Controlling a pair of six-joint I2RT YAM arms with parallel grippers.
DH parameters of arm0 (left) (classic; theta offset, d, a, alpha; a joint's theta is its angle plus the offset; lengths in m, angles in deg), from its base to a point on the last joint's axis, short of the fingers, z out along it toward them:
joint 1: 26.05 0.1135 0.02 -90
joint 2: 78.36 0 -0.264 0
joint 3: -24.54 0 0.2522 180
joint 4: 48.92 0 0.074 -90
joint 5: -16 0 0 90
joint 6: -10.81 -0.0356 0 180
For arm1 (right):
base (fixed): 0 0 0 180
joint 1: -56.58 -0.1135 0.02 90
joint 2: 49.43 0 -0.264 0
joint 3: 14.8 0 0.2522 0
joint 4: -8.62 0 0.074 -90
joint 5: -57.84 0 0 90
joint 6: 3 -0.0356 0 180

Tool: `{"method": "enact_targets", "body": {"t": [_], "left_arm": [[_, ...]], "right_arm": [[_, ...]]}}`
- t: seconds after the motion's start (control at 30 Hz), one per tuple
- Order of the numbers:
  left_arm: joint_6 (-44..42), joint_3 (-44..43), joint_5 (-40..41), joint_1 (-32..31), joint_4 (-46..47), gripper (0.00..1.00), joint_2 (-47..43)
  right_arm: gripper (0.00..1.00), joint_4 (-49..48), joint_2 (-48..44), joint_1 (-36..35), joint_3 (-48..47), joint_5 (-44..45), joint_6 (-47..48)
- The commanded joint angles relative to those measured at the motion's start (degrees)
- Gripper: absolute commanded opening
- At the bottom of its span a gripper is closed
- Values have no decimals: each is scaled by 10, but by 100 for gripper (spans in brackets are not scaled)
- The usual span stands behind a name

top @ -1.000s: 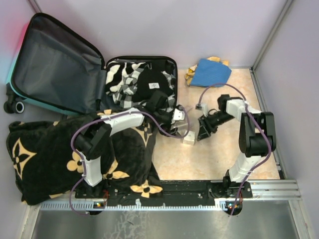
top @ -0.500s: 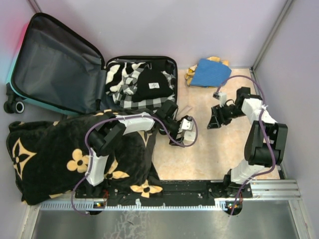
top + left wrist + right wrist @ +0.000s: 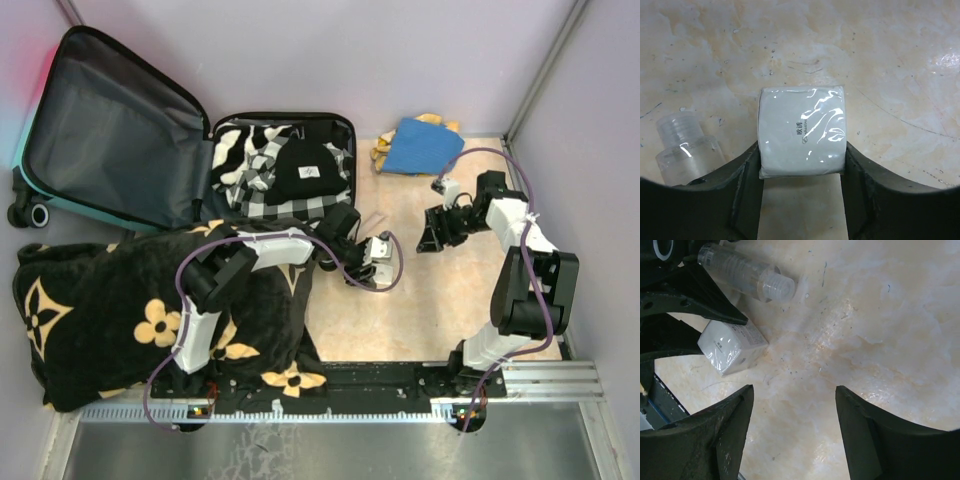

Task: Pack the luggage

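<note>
We see the left gripper with jaws pressed to both sides of a white packet, a clear bottle just beside at eleven o'clock; the right gripper holds its jaws wide and empty over bare counter; the luggage lies open at ten o'clock, a black blanket along its near edge.

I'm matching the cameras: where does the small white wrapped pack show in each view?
Top external: white wrapped pack near centre, in the left gripper.
Left wrist: centre frame, between the fingers.
Right wrist: left side.
Shared landmark: clear bottle beside it, in both wrist views.
</note>
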Motion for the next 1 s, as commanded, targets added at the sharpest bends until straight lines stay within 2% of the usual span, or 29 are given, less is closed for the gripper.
{"method": "enact_targets", "body": {"t": [0.0, 0.17, 0.27, 0.37, 0.47, 0.57, 0.77, 0.87, 0.97], "left_arm": [[22, -21, -17, 5, -5, 39, -51], [139, -60, -60, 48, -15, 39, -117], [148, -107, -82, 98, -76, 39, -143], [116, -161, -88, 173, -179, 39, -154], [55, -204, -73, 247, -305, 39, -156], [12, -232, -43, 327, -388, 38, -161], [-34, -252, 34, 480, -469, 38, -167], [-63, -242, 97, 521, -497, 38, -165], [-92, -212, 151, 535, -507, 39, -168]], "right_arm": [[68, -23, -23, 6, -36, 1, -8], [75, -40, -21, 5, -48, -7, -19], [82, -44, -15, -3, -63, -10, -26], [87, -53, -12, -18, -73, -10, -36], [90, -58, -8, -38, -80, -2, -38], [92, -62, -6, -60, -84, 5, -38], [94, -65, 8, -79, -103, 5, -49], [94, -68, 23, -80, -115, 2, -55], [95, -69, 37, -84, -126, 1, -55]]}}
